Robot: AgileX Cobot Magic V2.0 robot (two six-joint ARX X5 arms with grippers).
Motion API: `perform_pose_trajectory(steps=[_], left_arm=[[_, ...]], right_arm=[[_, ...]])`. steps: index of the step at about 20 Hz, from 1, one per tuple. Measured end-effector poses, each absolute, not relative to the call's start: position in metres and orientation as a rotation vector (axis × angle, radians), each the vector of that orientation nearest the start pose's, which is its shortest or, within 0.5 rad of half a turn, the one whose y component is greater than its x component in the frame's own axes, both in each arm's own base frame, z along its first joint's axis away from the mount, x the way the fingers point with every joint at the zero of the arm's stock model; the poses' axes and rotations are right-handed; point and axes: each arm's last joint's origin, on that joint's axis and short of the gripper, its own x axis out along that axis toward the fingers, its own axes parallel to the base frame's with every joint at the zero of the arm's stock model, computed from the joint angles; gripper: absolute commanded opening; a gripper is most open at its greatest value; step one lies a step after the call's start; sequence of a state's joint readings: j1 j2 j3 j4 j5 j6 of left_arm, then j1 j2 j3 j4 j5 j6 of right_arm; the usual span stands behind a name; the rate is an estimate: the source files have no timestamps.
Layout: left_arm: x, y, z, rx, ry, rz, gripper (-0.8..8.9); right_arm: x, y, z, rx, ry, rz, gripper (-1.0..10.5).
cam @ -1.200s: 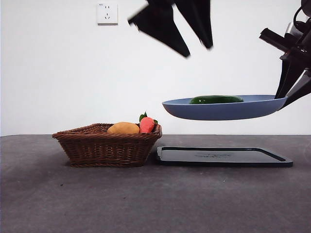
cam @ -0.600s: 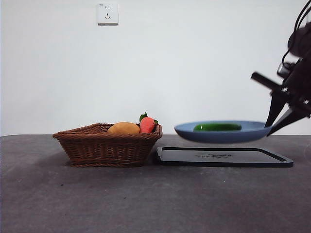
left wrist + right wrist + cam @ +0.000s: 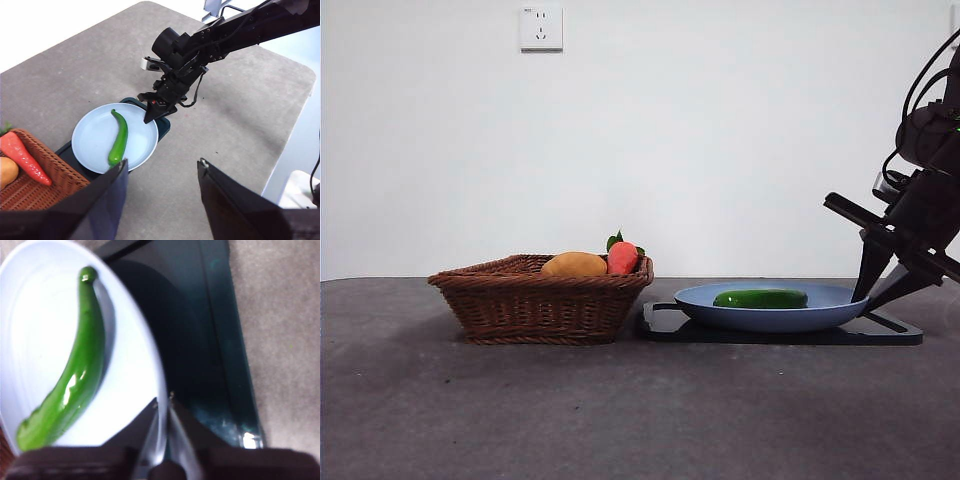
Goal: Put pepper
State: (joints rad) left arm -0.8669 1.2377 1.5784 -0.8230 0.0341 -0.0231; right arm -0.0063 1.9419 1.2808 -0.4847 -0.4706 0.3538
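Note:
The dark green pepper lies in a light blue plate, which sits low on the black tray. My right gripper is shut on the plate's right rim. The right wrist view shows its jaws pinching the rim, with the pepper lying lengthwise across the plate. My left gripper hangs high above, open and empty, looking down on the pepper, the plate and the right gripper.
A brown wicker basket stands just left of the tray, holding a yellow-orange fruit and a red-orange fruit with green leaves. A wall with a white socket rises behind the grey table.
The plate with the pepper has come down from high above the tray onto it, carried by the right gripper. The left arm's jaws have risen out of the front view.

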Motion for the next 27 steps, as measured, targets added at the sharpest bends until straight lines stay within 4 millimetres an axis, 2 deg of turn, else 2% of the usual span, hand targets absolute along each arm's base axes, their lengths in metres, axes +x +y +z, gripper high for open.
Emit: perform_pose_trajectory(steps=[3, 5, 8, 9, 12, 16, 20, 22, 24, 25, 27], left_arm=[[0.149, -0.175, 0.445, 0.195, 0.478, -0.842, 2.49], [0.148, -0.174, 0.443, 0.207, 0.494, -0.824, 2.49], [0.148, -0.172, 0.441, 0.228, 0.511, -0.783, 2.45], [0.148, -0.172, 0.441, 0.234, 0.515, -0.769, 2.45], [0.148, -0.17, 0.438, 0.25, 0.54, -0.761, 2.45], [0.147, -0.169, 0.436, 0.263, 0.566, -0.759, 2.45], [0.146, -0.168, 0.434, 0.273, 0.586, -0.757, 2.42], [0.145, -0.167, 0.433, 0.282, 0.603, -0.755, 1.6], [0.144, -0.166, 0.431, 0.29, 0.62, -0.753, 0.34], [0.144, -0.166, 0.431, 0.294, 0.628, -0.752, 0.05], [0.143, -0.165, 0.43, 0.298, 0.641, -0.75, 0.08]], right_arm=[[0.383, 0.011, 0.163, 0.559, 1.2, 0.224, 1.6], [0.377, 0.011, 0.177, 0.535, 1.184, 0.234, 1.6], [0.354, 0.011, 0.237, 0.484, 1.055, 0.28, 1.6], [0.343, 0.011, 0.256, 0.468, 1.028, 0.293, 1.6], [0.291, 0.019, 0.305, 0.375, 1.019, 0.359, 1.5], [0.208, 0.032, 0.351, 0.244, 1.033, 0.475, 1.5], [0.156, 0.036, 0.369, 0.185, 1.02, 0.543, 1.1], [0.136, 0.037, 0.372, 0.155, 1.04, 0.575, 0.5], [0.126, 0.037, 0.374, 0.107, 1.028, 0.617, 0.0], [0.124, 0.038, 0.375, 0.091, 1.019, 0.633, 0.0], [0.123, 0.038, 0.375, 0.079, 1.012, 0.641, 0.0]])
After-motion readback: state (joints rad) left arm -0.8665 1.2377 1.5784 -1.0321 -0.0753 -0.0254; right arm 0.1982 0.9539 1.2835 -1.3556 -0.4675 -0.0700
